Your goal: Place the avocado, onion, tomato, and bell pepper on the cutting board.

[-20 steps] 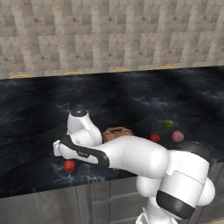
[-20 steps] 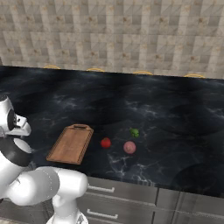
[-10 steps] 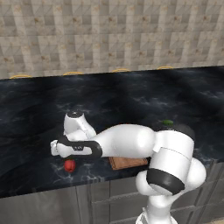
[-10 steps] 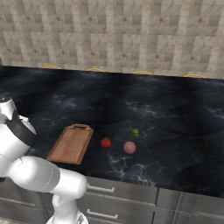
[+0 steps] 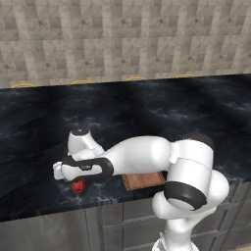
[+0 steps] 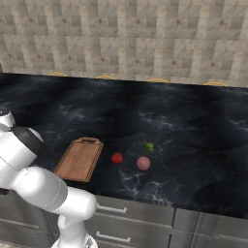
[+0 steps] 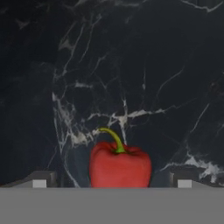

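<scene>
A red bell pepper [image 7: 120, 166] with a green stem stands on the black marble counter. My gripper [image 7: 111, 181] is open, one fingertip on each side of the pepper and clear of it. In the left base view the arm reaches left, its hand low over the bell pepper [image 5: 77, 186] near the counter's front edge. The wooden cutting board [image 6: 80, 159] lies bare to the right. Beyond it sit the tomato [image 6: 116, 158], the pale pink onion [image 6: 143, 163] and the green avocado [image 6: 148, 146].
My white arm covers most of the cutting board [image 5: 144, 180] in the left base view. The counter's front edge [image 5: 59, 208] runs just below the pepper, with grey drawers [image 6: 131, 218] underneath. A tiled wall [image 6: 126, 38] closes the back.
The arm has swung down and left, bringing the hand from above the counter to just over the bell pepper. The jaws have stayed open; the vegetables have not moved.
</scene>
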You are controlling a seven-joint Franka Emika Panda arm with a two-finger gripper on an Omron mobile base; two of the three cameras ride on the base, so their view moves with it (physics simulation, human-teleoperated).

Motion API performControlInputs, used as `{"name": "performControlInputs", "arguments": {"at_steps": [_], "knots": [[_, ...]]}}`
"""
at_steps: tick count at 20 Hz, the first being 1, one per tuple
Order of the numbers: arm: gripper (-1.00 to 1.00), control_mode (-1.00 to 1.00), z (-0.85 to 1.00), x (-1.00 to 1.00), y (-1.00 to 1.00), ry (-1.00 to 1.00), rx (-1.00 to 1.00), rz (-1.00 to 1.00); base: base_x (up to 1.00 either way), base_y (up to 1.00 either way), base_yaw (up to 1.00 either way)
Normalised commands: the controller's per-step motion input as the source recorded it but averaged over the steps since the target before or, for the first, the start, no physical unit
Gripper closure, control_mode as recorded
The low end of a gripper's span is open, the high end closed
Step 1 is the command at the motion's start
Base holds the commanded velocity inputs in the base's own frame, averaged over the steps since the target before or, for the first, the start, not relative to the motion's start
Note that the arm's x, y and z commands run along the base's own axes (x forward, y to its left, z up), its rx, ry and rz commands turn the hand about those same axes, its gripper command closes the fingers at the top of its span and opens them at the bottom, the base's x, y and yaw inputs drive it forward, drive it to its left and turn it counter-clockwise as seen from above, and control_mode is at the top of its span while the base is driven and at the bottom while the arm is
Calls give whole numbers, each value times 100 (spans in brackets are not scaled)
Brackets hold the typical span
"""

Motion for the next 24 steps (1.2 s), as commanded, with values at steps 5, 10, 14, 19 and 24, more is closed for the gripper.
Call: {"name": "performControlInputs", "arguments": {"at_steps": [5,10,14,19,24], "knots": [[-100,-100,-8,-5,0,1,0,0,0,0,0],[-100,-100,-11,0,0,0,-1,0,0,0,0],[-100,-100,-10,0,0,0,0,0,0,0,0],[-100,-100,-13,-1,0,0,0,0,0,0,0],[-100,-100,-13,0,0,0,0,0,0,0,0]]}}
